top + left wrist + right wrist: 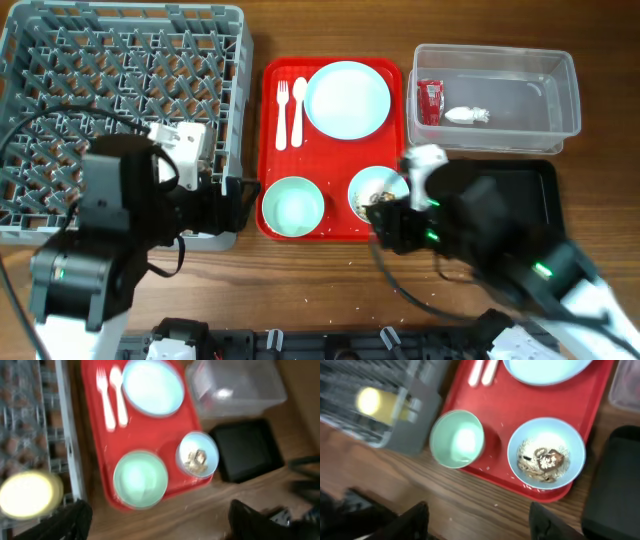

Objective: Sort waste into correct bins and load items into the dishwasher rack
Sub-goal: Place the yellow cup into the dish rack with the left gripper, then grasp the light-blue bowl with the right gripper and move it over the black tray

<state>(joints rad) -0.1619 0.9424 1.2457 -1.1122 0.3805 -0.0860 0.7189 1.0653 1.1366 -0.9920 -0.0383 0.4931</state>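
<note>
— What sits at the left of the counter [330,270]?
— The grey dishwasher rack [120,100], with the small yellow cup [27,494] inside near its right wall. The left gripper [160,525] hovers there, jaws spread, holding nothing.
— And the red tray [275,215]?
— Fork [282,110], spoon [298,105] and pale plate [347,98] at the back. In front are the mint-green bowl [293,205] and the light-blue bowl [375,190], which holds food scraps [545,462]. The right gripper [480,527] hangs near that bowl, spread wide, gripping nothing.
— Further right?
— The clear tub [495,60] holds the red sachet [430,102] and napkin [467,115]. The black tray [540,180] lies in front of it.
</note>
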